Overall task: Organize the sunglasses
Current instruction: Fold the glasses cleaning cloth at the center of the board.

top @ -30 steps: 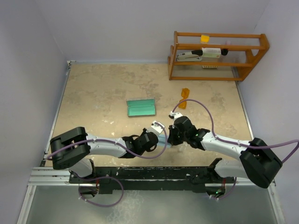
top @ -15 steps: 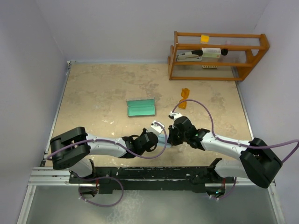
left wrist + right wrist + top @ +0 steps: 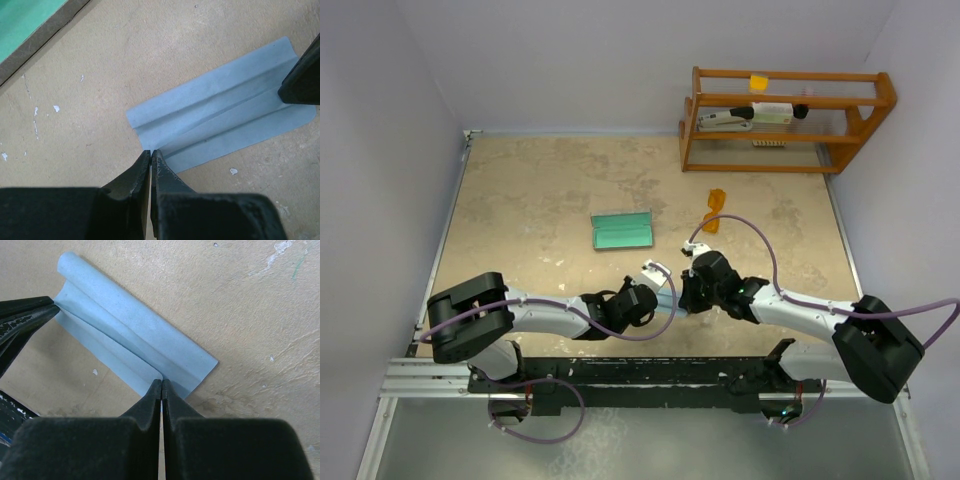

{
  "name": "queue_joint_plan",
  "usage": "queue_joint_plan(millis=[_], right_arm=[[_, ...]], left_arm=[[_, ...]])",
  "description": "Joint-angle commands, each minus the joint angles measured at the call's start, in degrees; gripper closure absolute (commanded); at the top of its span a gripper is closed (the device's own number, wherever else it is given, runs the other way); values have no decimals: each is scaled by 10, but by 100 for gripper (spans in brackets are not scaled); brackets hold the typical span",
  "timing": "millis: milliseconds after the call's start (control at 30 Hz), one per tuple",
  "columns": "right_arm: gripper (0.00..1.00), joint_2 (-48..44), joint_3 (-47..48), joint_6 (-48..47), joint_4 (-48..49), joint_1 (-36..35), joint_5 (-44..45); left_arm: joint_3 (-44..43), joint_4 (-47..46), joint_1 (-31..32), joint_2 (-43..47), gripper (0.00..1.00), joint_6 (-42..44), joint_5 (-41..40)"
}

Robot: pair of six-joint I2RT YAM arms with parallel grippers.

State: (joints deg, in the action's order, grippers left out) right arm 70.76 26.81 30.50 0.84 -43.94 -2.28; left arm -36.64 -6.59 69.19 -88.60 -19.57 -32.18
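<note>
The orange sunglasses point(image 3: 715, 210) lie on the table right of centre, in front of the wooden rack. The grey case point(image 3: 623, 231) lies open, green lining up, left of them; its corner shows in the left wrist view point(image 3: 30, 30). A light blue cloth point(image 3: 220, 120) lies folded in ridges near the front, also in the right wrist view point(image 3: 135, 340). My left gripper point(image 3: 151, 151) is shut on the cloth's left edge. My right gripper point(image 3: 161, 381) is shut on its right edge. In the top view the two grippers point(image 3: 665, 297) meet over the cloth, which is mostly hidden.
A wooden rack point(image 3: 785, 120) stands at the back right with a stapler and small items on its shelves. White walls close the table on the left, back and right. White specks dot the tan tabletop point(image 3: 540, 200).
Both grippers have stayed still while holding the cloth. The sunglasses and case have not moved.
</note>
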Motion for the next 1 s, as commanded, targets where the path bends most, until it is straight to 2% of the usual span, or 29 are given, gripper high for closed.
queue_joint_plan(millis=[0, 400, 667, 967], right_arm=[[100, -4, -3, 7, 13, -3, 10], [100, -5, -4, 8, 14, -5, 10], [83, -14, -4, 8, 15, -5, 7], [77, -26, -2, 5, 12, -6, 2]], left_arm=[[3, -20, 4, 6, 100, -12, -9], [3, -20, 5, 2, 100, -12, -4], [2, -19, 5, 4, 100, -12, -5], [-2, -13, 8, 7, 100, -11, -6]])
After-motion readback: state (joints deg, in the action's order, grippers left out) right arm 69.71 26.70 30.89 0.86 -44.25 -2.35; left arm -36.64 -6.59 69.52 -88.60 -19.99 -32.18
